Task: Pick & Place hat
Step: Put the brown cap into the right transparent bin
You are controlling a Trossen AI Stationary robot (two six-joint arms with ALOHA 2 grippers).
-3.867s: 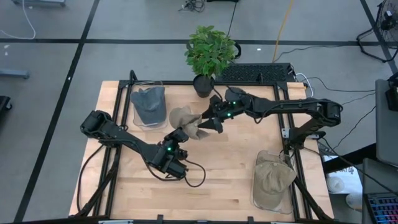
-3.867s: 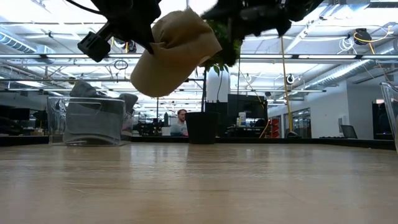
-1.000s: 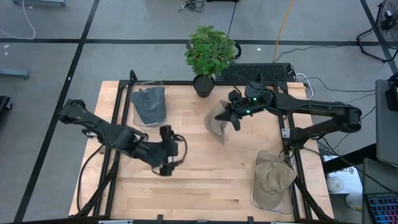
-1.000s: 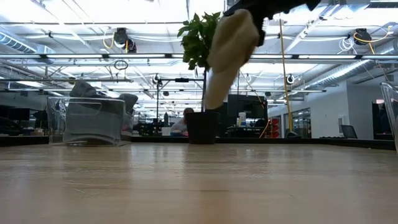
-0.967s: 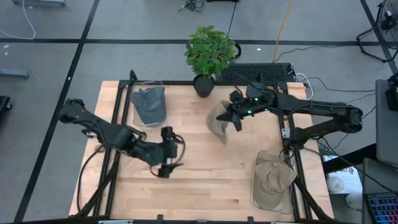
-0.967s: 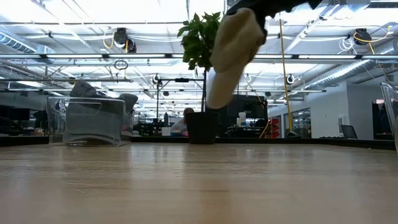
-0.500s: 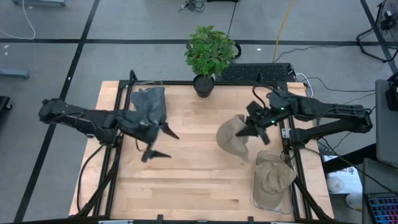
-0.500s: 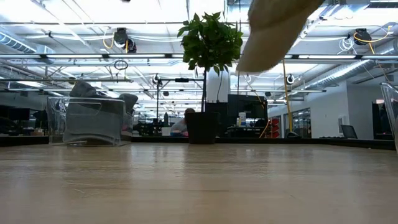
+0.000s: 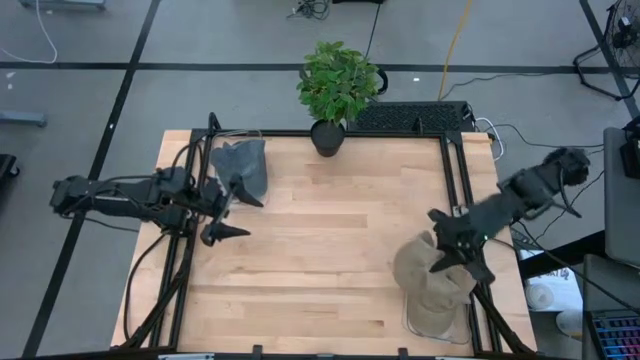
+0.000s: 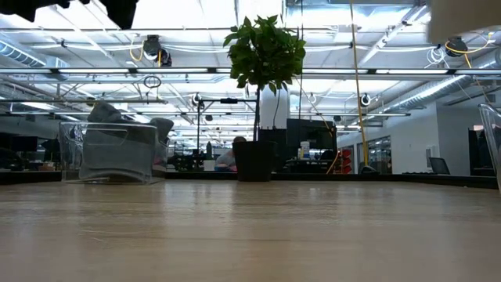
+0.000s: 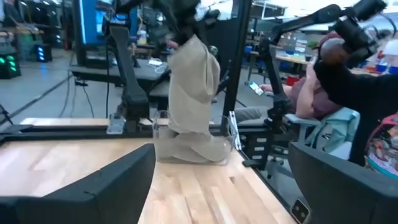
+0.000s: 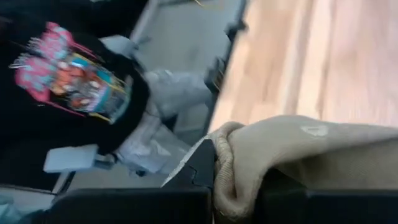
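Your right gripper, clamped on the tan hat, hangs directly over the near-right clear bin.

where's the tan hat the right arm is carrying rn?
High view: the tan hat hangs from the right end effector at the table's front-right, over the clear bin that already holds another tan hat.
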